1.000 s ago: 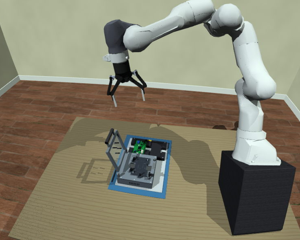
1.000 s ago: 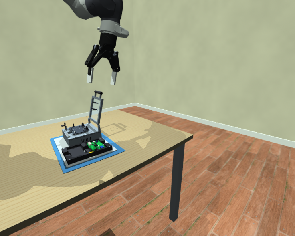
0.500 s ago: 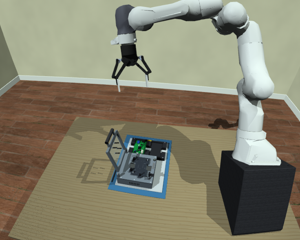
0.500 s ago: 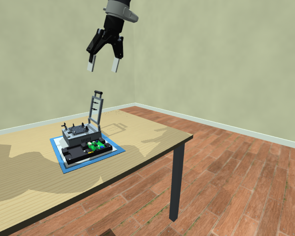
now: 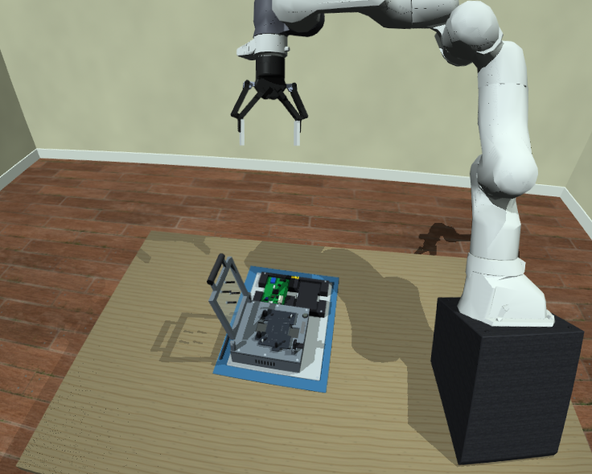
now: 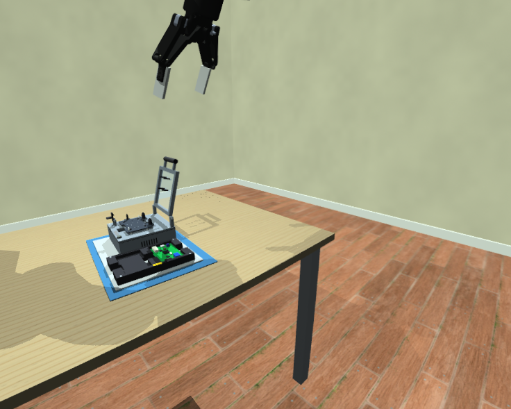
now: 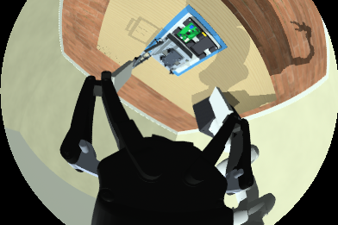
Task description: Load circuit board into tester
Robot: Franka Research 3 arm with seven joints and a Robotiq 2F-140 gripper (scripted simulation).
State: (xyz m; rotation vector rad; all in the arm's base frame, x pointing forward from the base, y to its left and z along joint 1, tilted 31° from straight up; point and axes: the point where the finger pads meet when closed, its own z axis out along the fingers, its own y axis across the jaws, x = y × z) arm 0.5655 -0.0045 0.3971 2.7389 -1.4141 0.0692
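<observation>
The green circuit board lies component side up in one part of the black tray. Its white connector is on the side toward the tester. The grey tester stands beside the tray, with a dark nest and several small black posts on top; its two pins are too small to make out. Its lid stands open, nearly upright. My gripper is open and empty, high above tester and tray.
The tester and tray stand on a blue-edged white mat on the wooden table. The black handle tops the raised lid. The arm's dark pedestal stands at the right in the top view.
</observation>
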